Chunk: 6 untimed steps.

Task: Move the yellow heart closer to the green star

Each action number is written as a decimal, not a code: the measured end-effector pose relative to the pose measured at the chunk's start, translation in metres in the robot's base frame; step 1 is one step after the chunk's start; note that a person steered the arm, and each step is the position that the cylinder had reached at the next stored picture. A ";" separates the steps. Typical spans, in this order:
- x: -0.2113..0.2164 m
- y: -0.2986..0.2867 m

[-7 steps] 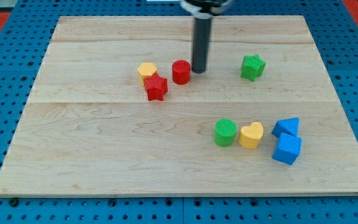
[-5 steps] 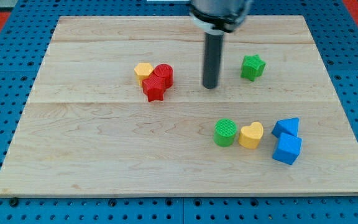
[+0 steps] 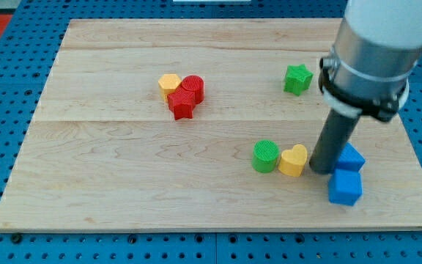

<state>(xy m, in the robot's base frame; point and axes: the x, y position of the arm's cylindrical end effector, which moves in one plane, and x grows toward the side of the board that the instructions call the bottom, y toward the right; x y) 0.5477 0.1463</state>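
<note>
The yellow heart (image 3: 294,160) lies at the lower right of the wooden board, touching a green cylinder (image 3: 266,156) on its left. The green star (image 3: 297,78) sits well above it, near the view's top right. My tip (image 3: 320,170) rests on the board just right of the yellow heart, close to it, and between it and the blue blocks. The rod and the arm above it hide part of the upper blue block.
Two blue blocks lie right of my tip: an upper one (image 3: 352,156) and a cube (image 3: 344,188) below it. A yellow hexagon (image 3: 169,84), a red cylinder (image 3: 193,87) and a red star (image 3: 182,105) cluster at the upper left. The board's right edge (image 3: 409,132) is near.
My tip has swept from the upper middle of the board down to the right, next to the yellow heart. The red cylinder has been pushed left against the red star. The blue blocks have shifted slightly.
</note>
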 end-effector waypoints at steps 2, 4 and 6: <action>-0.023 -0.056; -0.053 -0.051; -0.063 0.006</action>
<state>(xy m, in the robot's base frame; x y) 0.4851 0.1526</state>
